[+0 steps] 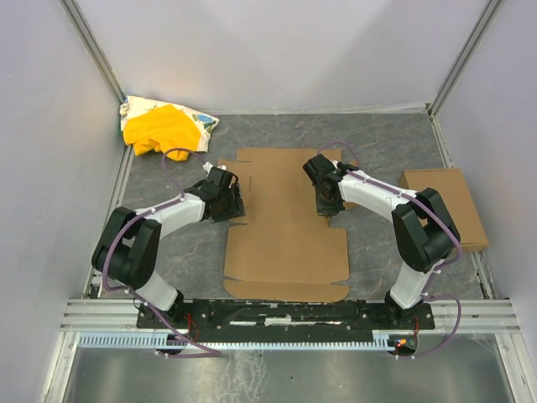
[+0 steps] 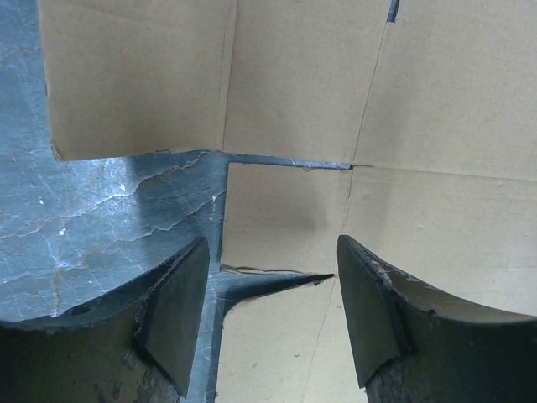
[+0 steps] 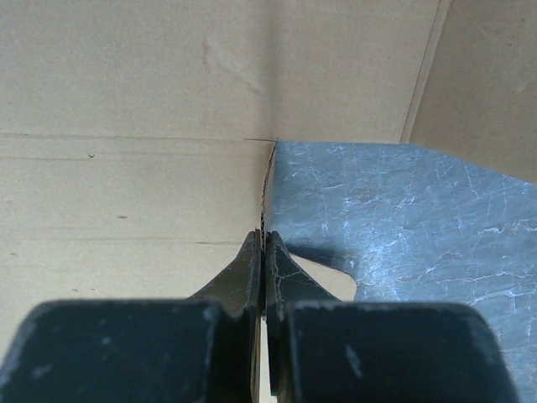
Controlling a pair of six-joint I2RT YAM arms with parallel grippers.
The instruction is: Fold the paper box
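Desk [image 1: 201, 252] is carrying the paper box [image 1: 285, 227] as a flat blank, lying mid-desk; no wall is standing. Judged: opening step, first side flap. Left fingers [image 1: 228, 204] are hovering wide over the left tab and slit. Right fingers [image 3: 264, 269] are sitting closed on the cardboard, at the right edge notch. Next: sliding under a flap, lifting along its crease.

Lighting is bright, even and diffuse, from overhead. The top view is sharp, with only faint, soft shadows. In both wrist views the near fingers [image 2: 176, 319] appear dark and slightly blurred. The table [image 3: 403, 218] shows a mild sheen.
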